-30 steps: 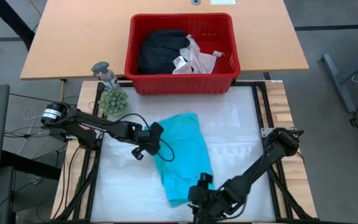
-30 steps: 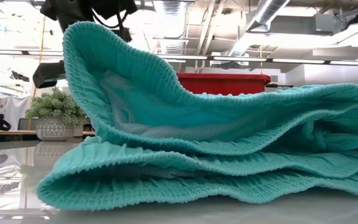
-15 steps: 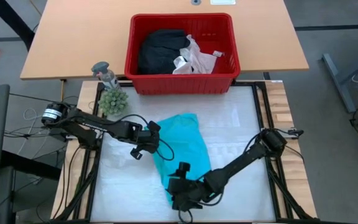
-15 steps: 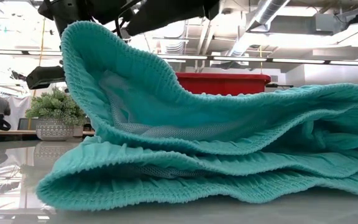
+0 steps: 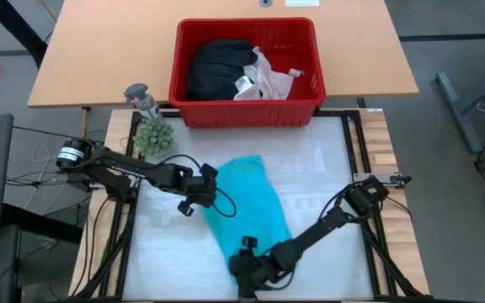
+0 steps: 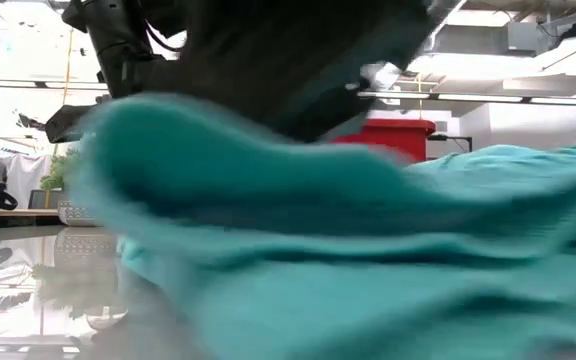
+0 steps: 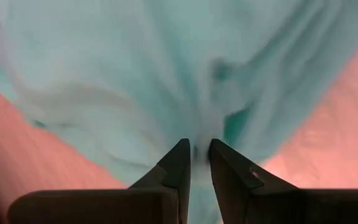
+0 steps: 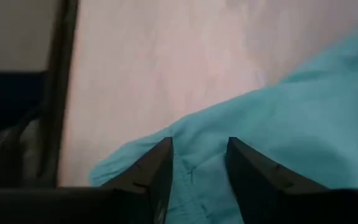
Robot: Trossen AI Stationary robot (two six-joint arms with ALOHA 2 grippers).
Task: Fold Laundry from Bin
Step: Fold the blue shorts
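The teal garment [image 5: 247,206] lies spread out on the white table [image 5: 327,168], in front of the red bin [image 5: 247,109]. The bin holds a black garment [image 5: 217,67] and white laundry [image 5: 263,77]. The left gripper [image 7: 199,152] pinches a fold at the teal garment's left edge. The right gripper [image 8: 199,155] straddles its near corner, fingers apart with cloth between them; grip cannot be confirmed. A small plant [image 5: 151,135] stands beside the bin.

You get even, bright light from above in the high view, with soft shadows under the arms. The low view smears the teal garment [image 6: 368,250] into motion blur, and ceiling lights glare white behind it (the tabletop [image 6: 38,290] mirrors them). Both wrist views look soft and out of focus.
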